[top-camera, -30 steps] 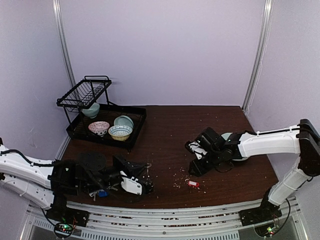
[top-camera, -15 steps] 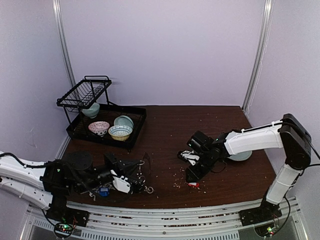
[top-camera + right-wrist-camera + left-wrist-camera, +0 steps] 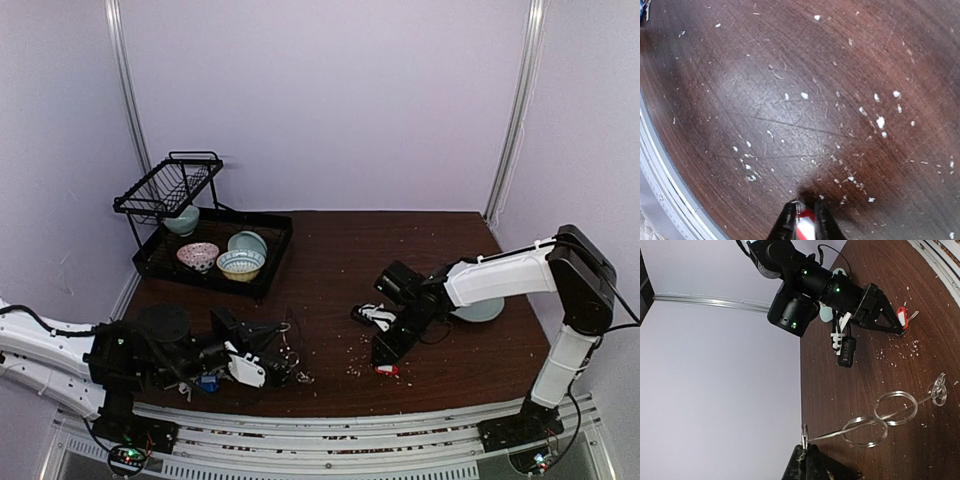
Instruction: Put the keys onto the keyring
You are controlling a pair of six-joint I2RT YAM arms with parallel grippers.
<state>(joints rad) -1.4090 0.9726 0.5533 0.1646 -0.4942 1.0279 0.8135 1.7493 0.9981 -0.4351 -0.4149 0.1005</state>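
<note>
The right gripper's (image 3: 804, 212) fingers are pinching the red-tagged key (image 3: 805, 227) from either side, low against the crumb-strewn table (image 3: 790, 100). The tag is lying lengthwise between them, and its metal blade is hidden from the wrist view. Outward from there, well apart to that arm's left, the left gripper (image 3: 807, 452) is clamping one end of the keyring (image 3: 882, 418). Its wire loops are stretching away from those fingertips toward the right arm, low over the wood. I judge the right arm must carry its key leftward to those loops; the left is nearer them and steadying.
</note>
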